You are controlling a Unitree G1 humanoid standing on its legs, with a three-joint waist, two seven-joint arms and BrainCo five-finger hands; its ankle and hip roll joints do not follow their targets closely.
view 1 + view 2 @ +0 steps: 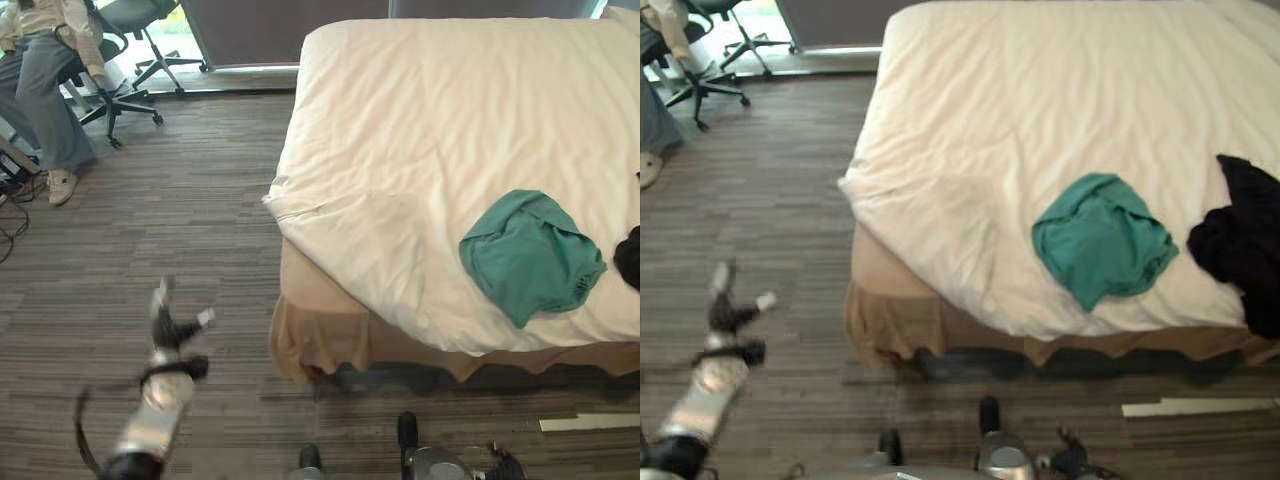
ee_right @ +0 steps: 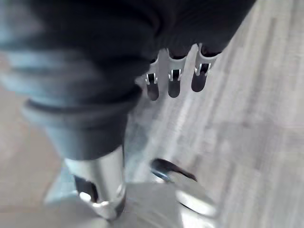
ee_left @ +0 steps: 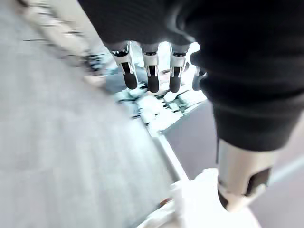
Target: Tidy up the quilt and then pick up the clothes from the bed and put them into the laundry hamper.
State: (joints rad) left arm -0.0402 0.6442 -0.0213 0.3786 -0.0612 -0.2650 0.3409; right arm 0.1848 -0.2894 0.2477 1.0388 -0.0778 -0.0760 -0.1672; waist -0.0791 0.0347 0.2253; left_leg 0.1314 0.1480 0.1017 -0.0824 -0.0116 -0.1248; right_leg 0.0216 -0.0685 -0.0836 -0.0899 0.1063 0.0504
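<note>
A cream quilt [image 1: 430,130] lies spread over the bed, with its near left corner rumpled and folded over. On its near right part a crumpled teal garment [image 1: 530,255] lies flat. A black garment [image 1: 1240,235] is heaped beside it at the bed's right edge. My left hand [image 1: 175,330] hovers over the floor well left of the bed, fingers [image 3: 152,76] straight and spread, holding nothing. In the right wrist view my right hand's fingers [image 2: 173,80] hang straight above the floor, with nothing in them.
A tan bed skirt [image 1: 330,335] hangs below the quilt at the bed's near corner. A person [image 1: 40,90] sits on an office chair at the far left, with another chair [image 1: 140,25] beside. A white strip [image 1: 590,422] lies on the floor at the right.
</note>
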